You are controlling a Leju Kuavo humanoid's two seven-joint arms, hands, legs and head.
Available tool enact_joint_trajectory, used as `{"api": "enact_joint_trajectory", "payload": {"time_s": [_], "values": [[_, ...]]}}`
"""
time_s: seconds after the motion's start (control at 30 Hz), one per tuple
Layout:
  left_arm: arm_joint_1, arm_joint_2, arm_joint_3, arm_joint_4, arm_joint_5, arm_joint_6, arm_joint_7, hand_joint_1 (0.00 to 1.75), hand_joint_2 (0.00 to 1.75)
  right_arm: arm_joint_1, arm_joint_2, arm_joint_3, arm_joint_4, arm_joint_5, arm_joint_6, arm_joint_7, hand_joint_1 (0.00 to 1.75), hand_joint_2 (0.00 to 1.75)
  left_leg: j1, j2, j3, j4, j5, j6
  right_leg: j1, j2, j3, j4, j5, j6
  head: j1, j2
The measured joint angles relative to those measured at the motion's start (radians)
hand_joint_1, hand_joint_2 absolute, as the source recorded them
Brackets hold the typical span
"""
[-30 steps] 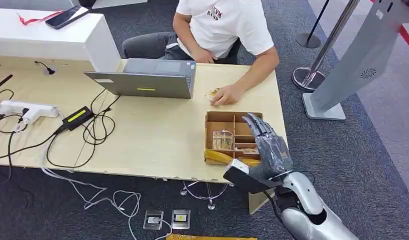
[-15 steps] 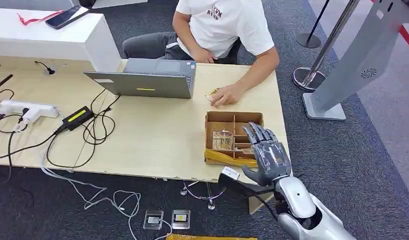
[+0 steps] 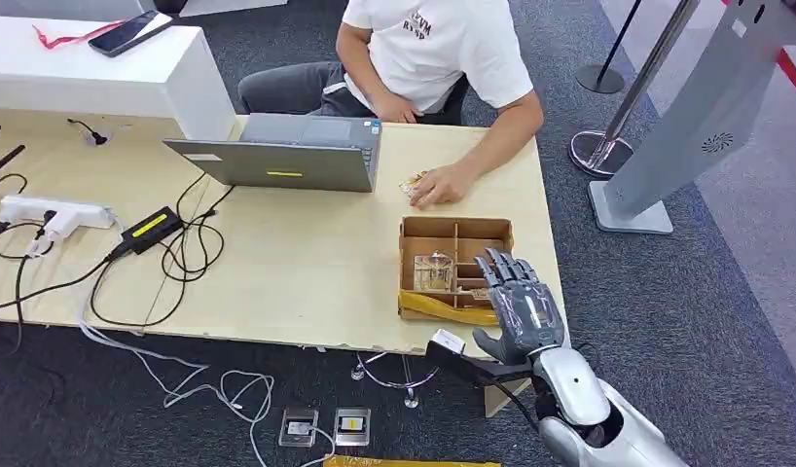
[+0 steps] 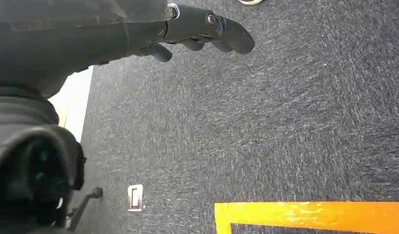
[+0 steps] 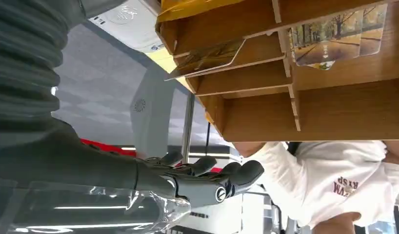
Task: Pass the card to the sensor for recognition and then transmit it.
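Carpet point(image 3: 725, 292), dark grey, surrounds pale wooden table point(image 3: 297, 272).

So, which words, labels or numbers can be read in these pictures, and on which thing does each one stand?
Red print on the person's white T-shirt: two short lines, blurred; the right wrist view shows it turned, not surely readable.
Yellow-green label on the black power adapter: too small to read.
Pale tag on the grey open laptop: too small to read.
Picture cards in the brown wooden divided box: no readable text.
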State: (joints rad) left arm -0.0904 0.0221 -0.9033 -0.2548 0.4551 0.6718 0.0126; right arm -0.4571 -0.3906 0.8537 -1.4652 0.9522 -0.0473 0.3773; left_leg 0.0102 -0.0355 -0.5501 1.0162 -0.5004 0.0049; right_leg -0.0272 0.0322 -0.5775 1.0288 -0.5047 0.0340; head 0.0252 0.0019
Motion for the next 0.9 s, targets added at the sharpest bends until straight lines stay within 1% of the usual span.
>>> {"api": "enact_joint_trajectory", "payload": {"time_s": [0.13,0.33,0.53,0.63,0.67,0.7,0.9], "values": [[0.001,0.0,0.0,-0.002,0.004,0.0,0.0,0.0,0.0,0.0,0.0,-0.002,0.025,0.01,-0.022,0.019,0.0,1.75,0.0,0.0,0.0,0.0,0.0,0.0,0.0,0.0,0.0,0.0,0.0,0.0,0.0,0.0],[0.001,-0.003,0.006,-0.002,-0.001,0.0,0.0,0.0,0.0,-0.001,0.001,-0.011,0.081,0.014,-0.102,0.027,0.0,1.75,0.0,0.0,0.0,0.0,0.0,0.0,0.0,0.0,0.0,0.0,0.0,0.0,0.0,0.0],[0.001,-0.003,0.006,-0.002,-0.001,0.0,0.0,0.0,0.0,-0.002,0.001,-0.011,0.084,0.014,-0.106,0.027,0.0,1.75,0.0,0.0,0.0,0.0,0.0,0.0,0.0,0.0,0.0,0.0,0.0,0.0,0.0,0.0],[0.001,-0.004,0.012,-0.002,-0.002,0.0,0.0,0.0,0.0,-0.009,0.003,-0.012,0.12,0.017,-0.14,0.018,0.0,1.75,0.0,0.0,0.0,0.0,0.0,0.0,0.0,0.0,0.0,0.0,0.0,0.0,0.0,0.0],[0.002,-0.005,0.019,-0.002,-0.002,0.0,-0.001,0.0,0.0,-0.027,0.016,-0.012,0.17,0.016,-0.154,0.007,0.0,1.75,0.0,0.0,0.0,0.0,0.0,0.0,0.0,0.0,0.0,0.0,0.0,0.0,0.0,0.0],[0.002,-0.005,0.02,-0.002,-0.003,0.0,-0.003,0.0,0.0,-0.034,0.024,-0.012,0.19,0.013,-0.161,0.0,0.0,1.75,0.0,0.0,0.0,0.0,0.0,0.0,0.0,0.0,0.0,0.0,0.0,0.0,0.0,0.0],[0.002,-0.006,0.024,-0.002,-0.006,0.0,-0.004,0.0,0.0,-0.049,0.045,-0.012,0.235,0.006,-0.178,-0.013,0.0,1.75,0.0,0.0,0.0,0.0,0.0,0.0,0.0,0.0,0.0,0.0,0.0,0.0,0.0,0.0]]}}
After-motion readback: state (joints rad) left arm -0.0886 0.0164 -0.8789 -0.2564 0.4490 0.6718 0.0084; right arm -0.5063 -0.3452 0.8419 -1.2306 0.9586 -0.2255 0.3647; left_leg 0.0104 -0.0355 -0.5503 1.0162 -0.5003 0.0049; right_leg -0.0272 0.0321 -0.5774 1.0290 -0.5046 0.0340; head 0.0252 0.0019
